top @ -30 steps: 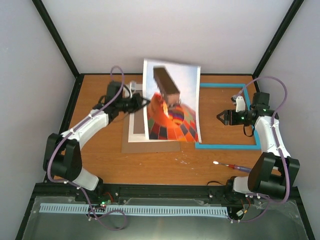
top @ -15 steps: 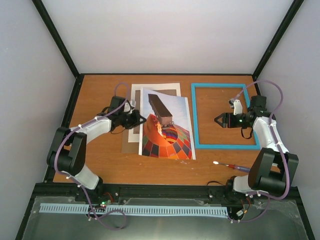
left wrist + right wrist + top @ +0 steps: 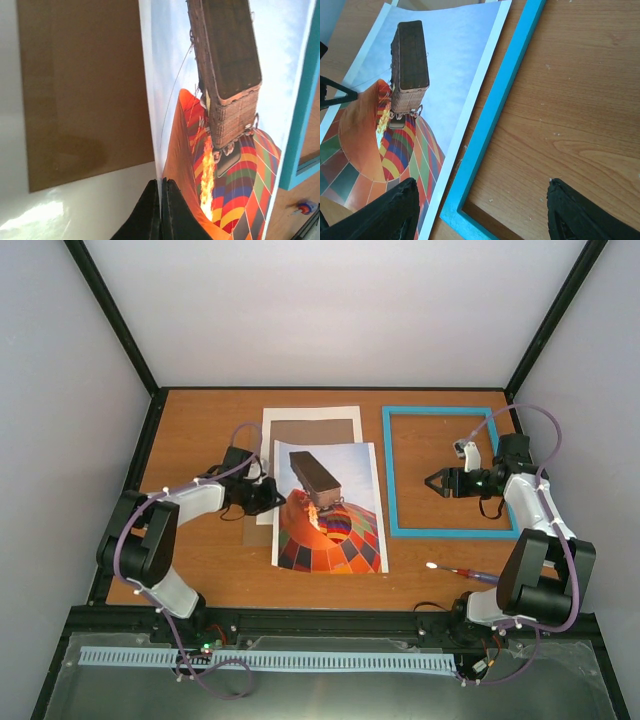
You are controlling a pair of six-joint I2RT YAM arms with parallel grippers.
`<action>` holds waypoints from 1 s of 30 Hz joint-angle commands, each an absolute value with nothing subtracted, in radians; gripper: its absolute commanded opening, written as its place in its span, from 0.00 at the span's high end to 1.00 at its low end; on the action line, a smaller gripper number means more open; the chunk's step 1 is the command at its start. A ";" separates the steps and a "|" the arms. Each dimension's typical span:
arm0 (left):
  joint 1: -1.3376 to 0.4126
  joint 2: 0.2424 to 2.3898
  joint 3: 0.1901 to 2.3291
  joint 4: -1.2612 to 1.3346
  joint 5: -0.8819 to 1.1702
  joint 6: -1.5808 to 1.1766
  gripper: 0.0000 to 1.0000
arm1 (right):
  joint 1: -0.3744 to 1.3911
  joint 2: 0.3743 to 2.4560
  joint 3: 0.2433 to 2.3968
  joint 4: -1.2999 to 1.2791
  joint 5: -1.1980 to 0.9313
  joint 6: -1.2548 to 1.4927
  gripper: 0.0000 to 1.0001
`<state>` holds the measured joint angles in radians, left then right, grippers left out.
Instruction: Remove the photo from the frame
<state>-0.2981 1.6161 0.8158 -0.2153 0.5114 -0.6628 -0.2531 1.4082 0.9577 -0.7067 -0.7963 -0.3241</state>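
the photo (image 3: 328, 508) is out of the frame (image 3: 388, 480) and lies near the middle of the table (image 3: 200, 420), partly on a white sheet (image 3: 300, 413) and a brown board (image 3: 256, 536). the left jaws are pinched shut on its left edge, i think to lay it down flat. the right jaws are wide open and hold nothing, over the empty frame by the right edge.

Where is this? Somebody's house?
Probably a robot lab booth, not a house: a left robot arm and a right robot arm stand at a wooden table; plain white walls with black corner posts box it in.
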 commanded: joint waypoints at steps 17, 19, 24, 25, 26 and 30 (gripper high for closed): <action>-0.293 1.531 0.773 -0.380 0.378 -0.578 0.80 | -0.259 1.438 0.957 -0.704 -0.840 -0.346 0.33; -0.293 1.527 0.775 -0.385 0.365 -0.578 0.78 | -0.258 1.436 0.956 -0.706 -0.842 -0.348 0.33; -0.293 1.505 0.800 -0.423 0.308 -0.566 0.70 | -0.259 1.430 0.959 -0.710 -0.837 -0.352 0.33; -0.293 1.498 0.808 -0.433 0.297 -0.560 0.68 | -0.259 1.429 0.962 -0.710 -0.836 -0.353 0.33; -0.292 1.492 0.819 -0.448 0.283 -0.554 0.66 | -0.259 1.429 0.966 -0.713 -0.834 -0.355 0.33; -0.284 1.467 0.884 -0.504 0.233 -0.523 0.59 | -0.259 1.436 1.018 -0.754 -0.814 -0.384 0.33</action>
<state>-0.2958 1.5108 0.7959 -0.4404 0.3027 -0.5709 -0.2531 1.4315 0.9604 -0.7155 -0.8227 -0.3435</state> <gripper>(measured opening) 0.394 0.674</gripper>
